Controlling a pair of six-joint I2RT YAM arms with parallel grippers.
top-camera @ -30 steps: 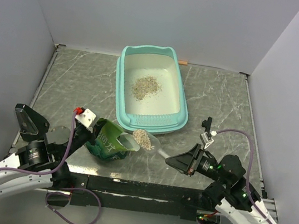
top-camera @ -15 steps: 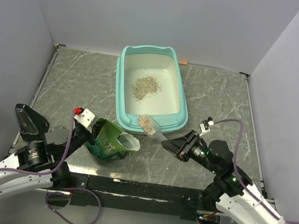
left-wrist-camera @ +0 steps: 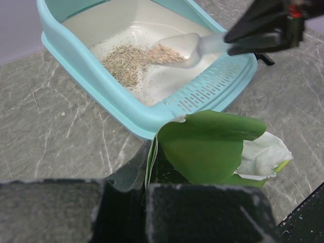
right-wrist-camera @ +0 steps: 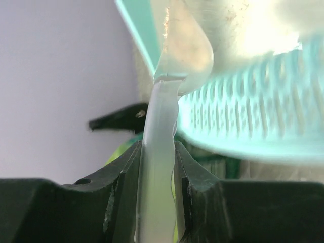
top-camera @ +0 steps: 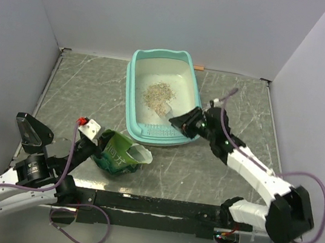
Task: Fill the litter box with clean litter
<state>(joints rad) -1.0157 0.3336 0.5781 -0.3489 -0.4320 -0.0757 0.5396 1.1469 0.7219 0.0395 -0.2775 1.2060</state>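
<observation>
You're getting soft, even overhead light in the top view: the table (top-camera: 75, 90) is showing only a dull sheen, and the litter box (top-camera: 129, 89) is casting a faint shadow along its near rim. In the left wrist view you're seeing the box and the green bag (left-wrist-camera: 207, 147) sharp and well lit, while the left gripper (left-wrist-camera: 125, 202) is smearing dark and blurred across the bottom edge. The right wrist view is giving you trouble: the box is blowing out to white at the upper right, its slotted rim is swimming out of focus, and the clear scoop (right-wrist-camera: 159, 152) is glowing softly against a flat lilac wall (right-wrist-camera: 61, 61).
</observation>
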